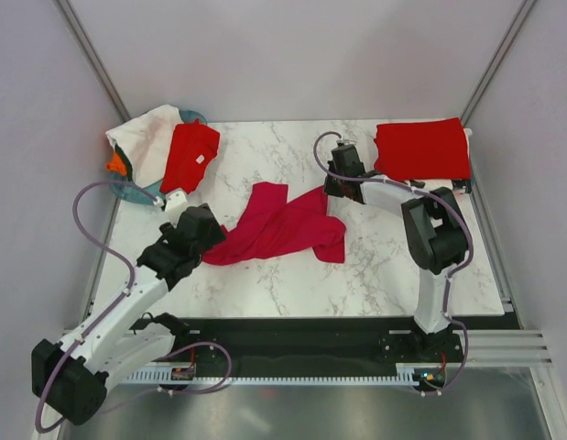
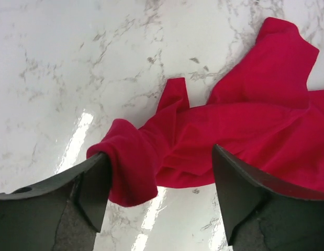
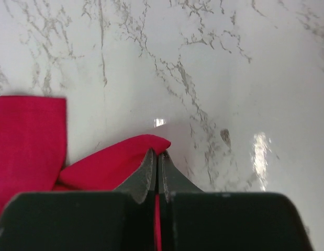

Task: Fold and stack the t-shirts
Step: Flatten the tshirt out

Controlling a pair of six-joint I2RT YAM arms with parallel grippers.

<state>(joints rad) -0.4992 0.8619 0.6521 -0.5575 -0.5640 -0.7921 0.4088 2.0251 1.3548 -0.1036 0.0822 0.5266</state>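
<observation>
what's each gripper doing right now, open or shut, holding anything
left gripper: open, jaws astride a fold of the crimson t-shirt, not clamped.
right gripper: shut on a corner of the crimson t-shirt.

Bright, even light from above; glare streaks at seven o'clock on the glossy white marble tabletop (image 2: 46,78); shadows soft, nearest edges blurred.

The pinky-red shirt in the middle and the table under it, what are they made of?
The crimson shirt looks like soft, matte cloth, maybe cotton: it lies in limp folds. The table looks like white marble with grey veins, glossy because lights glint on it; it could be printed laminate.
</observation>
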